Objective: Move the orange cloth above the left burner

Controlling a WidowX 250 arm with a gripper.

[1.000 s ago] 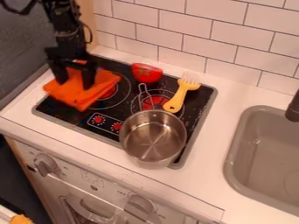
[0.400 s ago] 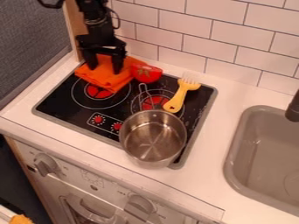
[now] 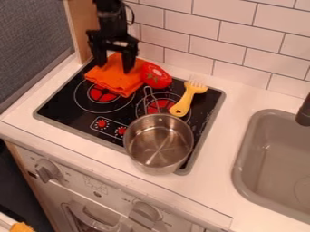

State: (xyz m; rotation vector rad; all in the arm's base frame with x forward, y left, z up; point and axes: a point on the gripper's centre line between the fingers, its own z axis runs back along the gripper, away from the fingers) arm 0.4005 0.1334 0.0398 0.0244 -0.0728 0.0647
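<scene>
At the lower left corner there is a small yellow-orange thing [image 3: 21,227], cut by the edge of the view. Next, a grey knob [image 3: 46,171] sits on the white front of the toy kitchen, below the tabletop [image 3: 72,143]. On the black stove [image 3: 68,106], the left burner [image 3: 102,94] shows its red centre, with its far part under the orange cloth [image 3: 113,79]. This cloth lies folded and a little wrinkled at the far left part of the stove, mostly behind the burner. The gripper [image 3: 113,63] hangs down over the cloth from the top edge. Its fingers are apart, with orange fabric visible between them; whether the tips press on it, I cannot tell.

At the right side of the cloth, a red toy tomato [image 3: 156,76] leans tilted against it. In front of the tomato stands a metal pot [image 3: 158,144], upright, with its handle pointing to the back across the right burner [image 3: 160,107]. Right of this handle lies a yellow fork [image 3: 184,102], its pale tines toward the tiled wall [image 3: 242,50]. Farther right are the grey sink [image 3: 243,156] and a dark faucet [image 3: 304,113].
</scene>
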